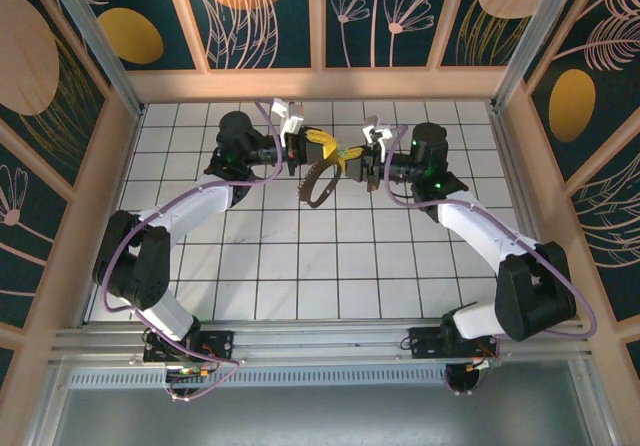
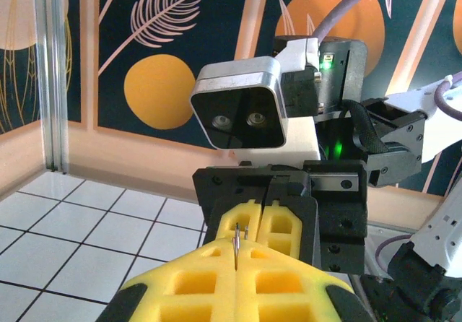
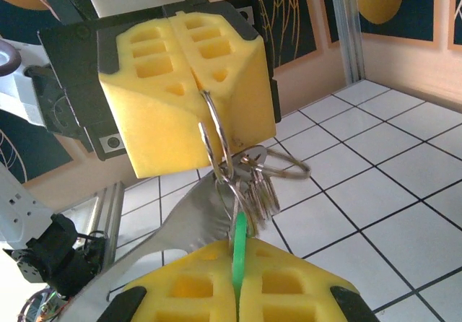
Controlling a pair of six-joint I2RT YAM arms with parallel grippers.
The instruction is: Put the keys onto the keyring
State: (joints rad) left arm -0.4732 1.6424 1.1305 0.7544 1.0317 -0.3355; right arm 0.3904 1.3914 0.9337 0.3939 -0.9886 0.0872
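Both grippers meet above the far middle of the table. My left gripper (image 1: pixel 322 146) is shut on the keyring (image 3: pixel 212 131); its thin metal wire (image 2: pixel 236 244) sticks up out of the seam between the yellow pads. From the ring hang a cluster of small metal keys (image 3: pixel 264 188) and a grey strap (image 3: pixel 180 217). In the top view the keyring (image 1: pixel 318 182) dangles as a dark loop below the grippers. My right gripper (image 3: pixel 238 257) is shut on the green head of the key (image 3: pixel 240 239), right under the ring. The key's blade is hidden among the hanging pieces.
White tiled table (image 1: pixel 300 256) inside a wooden frame with painted panels. The right wrist camera housing (image 2: pixel 242 112) sits directly ahead of the left gripper. The wooden back rail (image 1: pixel 320 84) runs close behind both grippers.
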